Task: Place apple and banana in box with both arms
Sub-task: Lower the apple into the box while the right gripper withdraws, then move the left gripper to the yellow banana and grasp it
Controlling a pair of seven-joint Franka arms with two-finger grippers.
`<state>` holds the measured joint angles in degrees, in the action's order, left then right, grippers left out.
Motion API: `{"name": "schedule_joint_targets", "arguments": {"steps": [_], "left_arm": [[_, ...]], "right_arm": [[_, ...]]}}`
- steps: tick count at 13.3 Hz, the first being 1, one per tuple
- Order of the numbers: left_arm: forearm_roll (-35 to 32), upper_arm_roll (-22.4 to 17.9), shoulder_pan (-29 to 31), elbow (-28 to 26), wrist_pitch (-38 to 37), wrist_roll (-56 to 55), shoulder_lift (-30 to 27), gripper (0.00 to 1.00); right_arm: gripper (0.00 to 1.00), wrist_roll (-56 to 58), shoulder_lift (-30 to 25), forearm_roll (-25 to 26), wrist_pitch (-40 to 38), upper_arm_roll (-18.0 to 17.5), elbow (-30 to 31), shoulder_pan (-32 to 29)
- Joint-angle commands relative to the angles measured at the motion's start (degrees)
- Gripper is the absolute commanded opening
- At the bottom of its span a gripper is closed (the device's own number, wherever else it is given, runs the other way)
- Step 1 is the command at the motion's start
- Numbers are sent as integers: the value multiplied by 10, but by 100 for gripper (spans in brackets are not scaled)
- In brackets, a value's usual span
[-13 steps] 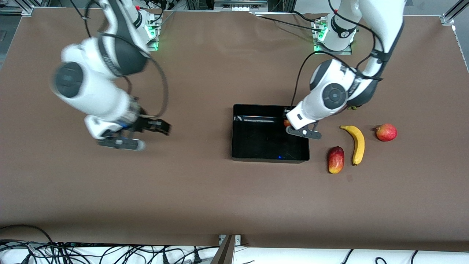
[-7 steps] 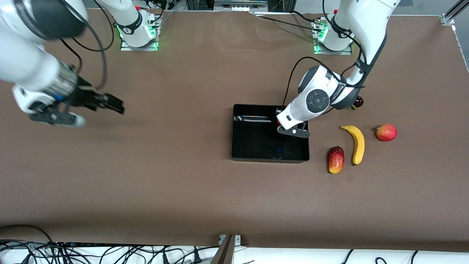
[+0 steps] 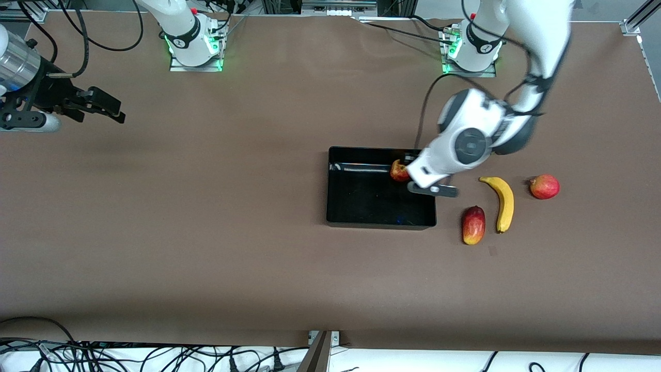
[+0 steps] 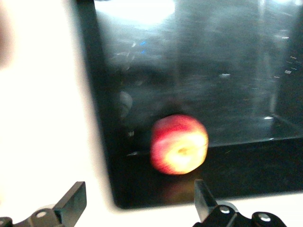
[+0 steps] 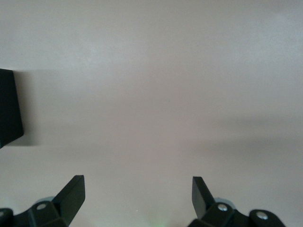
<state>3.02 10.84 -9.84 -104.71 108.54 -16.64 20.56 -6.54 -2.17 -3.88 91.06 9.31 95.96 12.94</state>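
Note:
The apple (image 3: 398,170) lies in the black box (image 3: 330,186), by the corner toward the left arm's base. In the left wrist view the apple (image 4: 180,144) rests on the box floor against the wall (image 4: 97,118). My left gripper (image 4: 138,189) is open and empty over that corner, apart from the apple; in the front view the arm's wrist (image 3: 431,173) hides its fingers. The banana (image 3: 503,201) lies on the table beside the box, toward the left arm's end. My right gripper (image 3: 111,109) is open and empty, over bare table (image 5: 137,182) at the right arm's end.
An oblong red-yellow fruit (image 3: 473,225) lies between the box and the banana, nearer the front camera. A pink-red round fruit (image 3: 544,186) lies beside the banana, toward the left arm's end. A black shape (image 5: 9,109) shows at the edge of the right wrist view.
My left hand drew back toward the box's edge and the apple now lies uncovered in the box. My right arm swung away toward its end of the table.

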Motion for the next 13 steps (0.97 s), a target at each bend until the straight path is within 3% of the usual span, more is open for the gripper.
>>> {"name": "schedule_joint_targets", "arguments": {"steps": [1, 3, 4, 8, 12, 13], "left_arm": [[-62, -76, 7, 43, -82, 2, -12, 100], [-96, -120, 17, 34, -47, 3, 2, 100], [-97, -133, 25, 10, 7, 13, 4, 100], [-87, -162, 58, -56, 229, 220, 39, 100], [-55, -164, 67, -60, 270, 270, 93, 100], [-49, -164, 68, -60, 270, 288, 98, 95]], "right_arm": [[100, 14, -11, 10, -4, -80, 10, -82], [100, 13, -10, 29, -4, -86, 5, -85], [100, 13, -9, 29, -4, -86, 4, -85], [100, 10, -4, 30, -5, -86, -16, -84], [100, 7, 3, 28, -26, -85, -28, -84], [100, 6, 7, 29, -21, -83, -29, -85]]}}
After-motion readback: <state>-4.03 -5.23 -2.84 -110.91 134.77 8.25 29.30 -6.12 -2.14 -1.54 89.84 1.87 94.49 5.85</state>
